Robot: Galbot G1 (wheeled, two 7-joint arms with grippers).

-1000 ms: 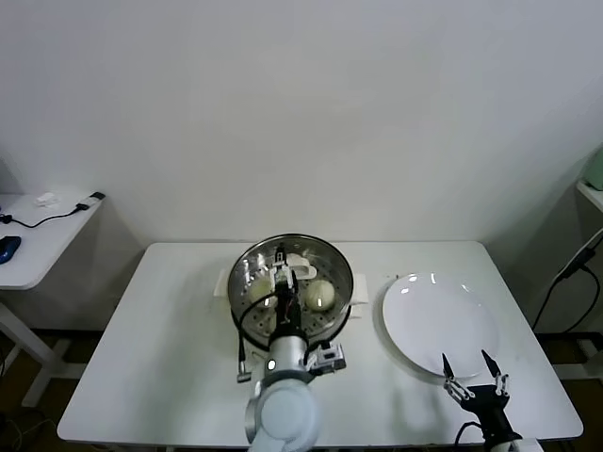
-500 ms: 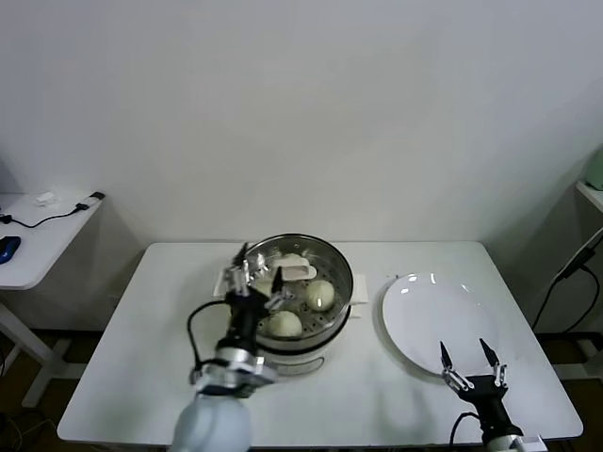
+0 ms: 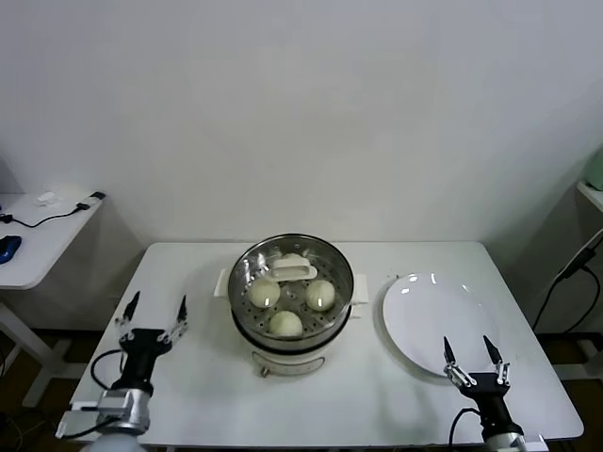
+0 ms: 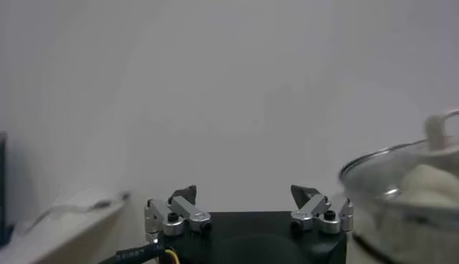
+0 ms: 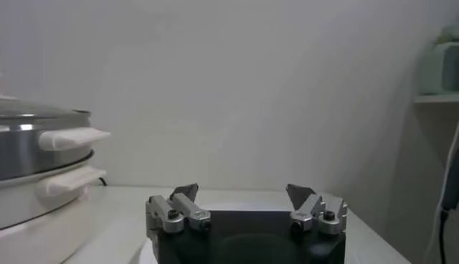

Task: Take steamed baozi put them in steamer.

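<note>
The steel steamer (image 3: 243,325) stands mid-table with three cream baozi on its perforated tray: one on the left (image 3: 264,295), one on the right (image 3: 320,295), one at the front (image 3: 285,323). A fourth baozi is partly visible at the back. My left gripper (image 3: 152,307) is open and empty at the table's left front, well left of the steamer. In the left wrist view the gripper (image 4: 245,194) is open, with the steamer (image 4: 401,208) off to one side. My right gripper (image 3: 470,349) is open and empty at the front right, by the plate's near rim. It is also open in the right wrist view (image 5: 244,192).
An empty white plate (image 3: 476,344) lies right of the steamer. The white piece (image 3: 293,268) on the steamer is the handle of its glass lid. A side table (image 3: 28,254) with cables stands at the far left. The steamer's side and handles show in the right wrist view (image 5: 43,179).
My left arm has pulled away from over the steamer, back to the left front of the table, empty. The front baozi now lies in view under the glass lid. The right gripper has hardly moved.
</note>
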